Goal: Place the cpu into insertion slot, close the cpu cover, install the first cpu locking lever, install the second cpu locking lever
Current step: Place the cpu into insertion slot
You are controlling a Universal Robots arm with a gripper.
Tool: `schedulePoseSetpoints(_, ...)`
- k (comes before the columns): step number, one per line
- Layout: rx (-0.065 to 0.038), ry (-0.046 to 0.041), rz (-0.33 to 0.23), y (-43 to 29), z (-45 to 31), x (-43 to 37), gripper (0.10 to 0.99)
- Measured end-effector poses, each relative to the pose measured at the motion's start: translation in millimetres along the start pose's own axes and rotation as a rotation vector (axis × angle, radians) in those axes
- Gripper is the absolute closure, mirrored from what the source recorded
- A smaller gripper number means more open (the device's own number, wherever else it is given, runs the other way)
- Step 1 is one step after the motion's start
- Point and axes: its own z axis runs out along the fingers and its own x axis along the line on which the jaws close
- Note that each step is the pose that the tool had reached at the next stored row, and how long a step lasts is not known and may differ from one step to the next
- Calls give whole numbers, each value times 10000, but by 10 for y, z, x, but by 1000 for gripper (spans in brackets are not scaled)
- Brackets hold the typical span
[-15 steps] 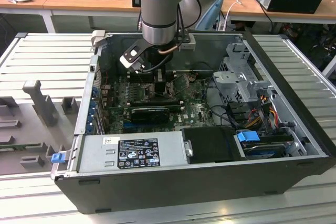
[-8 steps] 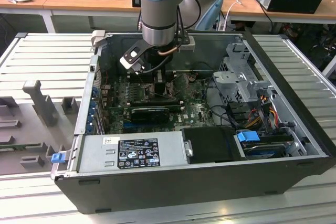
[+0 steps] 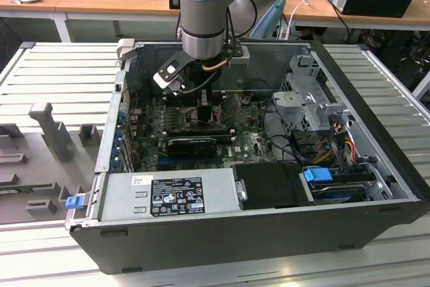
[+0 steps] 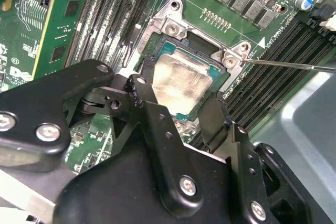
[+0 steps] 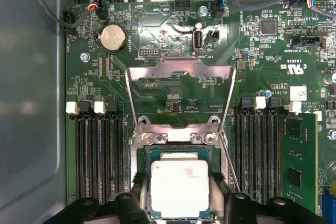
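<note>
The cpu (image 5: 179,184), a pale silver square, lies in the insertion slot (image 5: 177,150) on the green motherboard. My gripper (image 5: 179,191) reaches down over it, its black fingers (image 5: 139,192) pressed against two opposite sides of the chip. The second wrist view shows the same: the cpu (image 4: 181,83) sits inside the slot's dark frame (image 4: 176,43), with the gripper (image 4: 176,102) shut on it. The cpu cover (image 5: 181,71), a silver frame plate, is swung up and away from the slot. A thin lever rod (image 5: 231,169) stands free beside the slot. In the exterior view the gripper (image 3: 203,102) is low inside the case.
Memory slots (image 5: 100,156) flank the socket on both sides. A long black card (image 3: 191,144) crosses the board in front of the gripper. The open case (image 3: 107,139) holds a power supply (image 3: 168,196) in front and a drive cage (image 3: 309,109) on the exterior view's right.
</note>
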Motion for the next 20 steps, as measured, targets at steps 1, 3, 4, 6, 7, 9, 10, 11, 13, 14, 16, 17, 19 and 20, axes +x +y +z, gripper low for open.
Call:
schedulePoseSetpoints(1,0,1,0,0,0,0,486)
schedulePoseSetpoints(3,-1,2,0,0,-8,0,486)
schedulePoseSetpoints(4,-1,3,0,1,-29,1,486)
schedulePoseSetpoints(6,0,2,0,2,-61,1,486)
schedulePoseSetpoints(7,0,1,1,2,-78,2,486)
schedulePoseSetpoints(9,0,2,0,3,-102,3,565)
schedulePoseSetpoints(10,0,2,0,4,-107,3,690)
schedulePoseSetpoints(11,0,2,0,4,-112,3,749)
schedulePoseSetpoints(13,0,2,0,4,-121,3,871)
schedulePoseSetpoints(14,0,2,0,4,-124,3,871)
schedulePoseSetpoints(16,0,1,0,4,-132,3,929)
schedulePoseSetpoints(17,0,1,0,4,-136,3,980)
schedulePoseSetpoints(19,0,-1,0,5,-152,4,980)
schedulePoseSetpoints(20,0,-1,0,6,-174,4,980)
